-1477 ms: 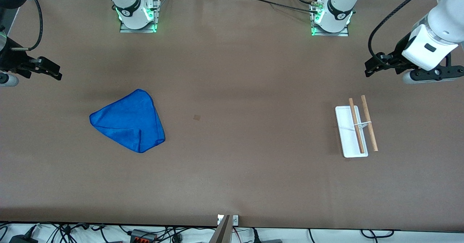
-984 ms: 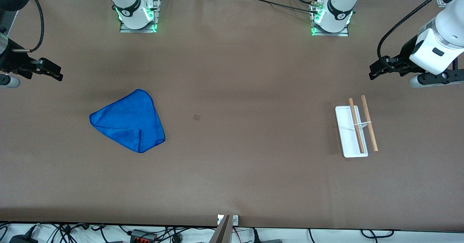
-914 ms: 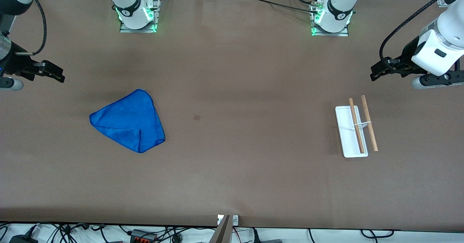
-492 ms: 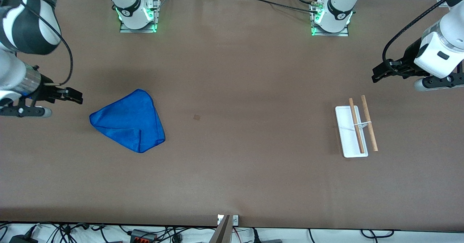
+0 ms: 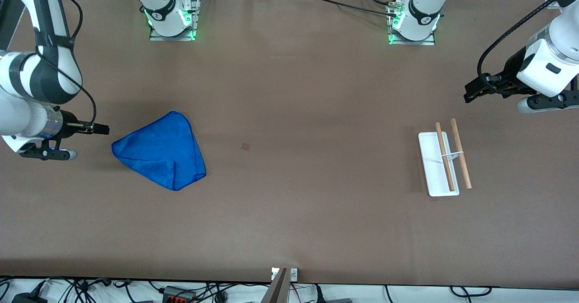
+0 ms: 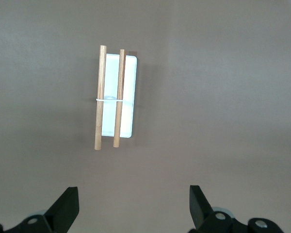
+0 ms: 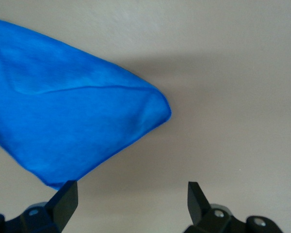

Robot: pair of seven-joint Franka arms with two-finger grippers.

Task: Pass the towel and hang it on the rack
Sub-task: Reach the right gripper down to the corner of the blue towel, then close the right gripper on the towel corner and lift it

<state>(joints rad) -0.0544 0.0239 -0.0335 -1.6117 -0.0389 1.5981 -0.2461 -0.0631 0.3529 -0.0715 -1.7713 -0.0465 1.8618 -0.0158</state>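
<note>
A blue towel (image 5: 160, 151) lies folded in a rough triangle on the brown table toward the right arm's end; it also shows in the right wrist view (image 7: 63, 121). My right gripper (image 5: 100, 129) is open and empty, still well above the table, short of the towel's corner at the right arm's end. The rack (image 5: 443, 160), a white base with two wooden rods, stands toward the left arm's end; it also shows in the left wrist view (image 6: 114, 104). My left gripper (image 5: 470, 94) is open and empty, over the bare table beside the rack.
The two arm bases (image 5: 172, 18) (image 5: 414, 20) stand along the table's edge farthest from the front camera. A small dark mark (image 5: 245, 146) lies near the table's middle. Cables hang past the table's nearest edge.
My right arm has swung in and down from the table's end until its gripper is nearing the towel, still well above the table. My left gripper has drifted slightly toward the rack. The towel and rack have not moved.
</note>
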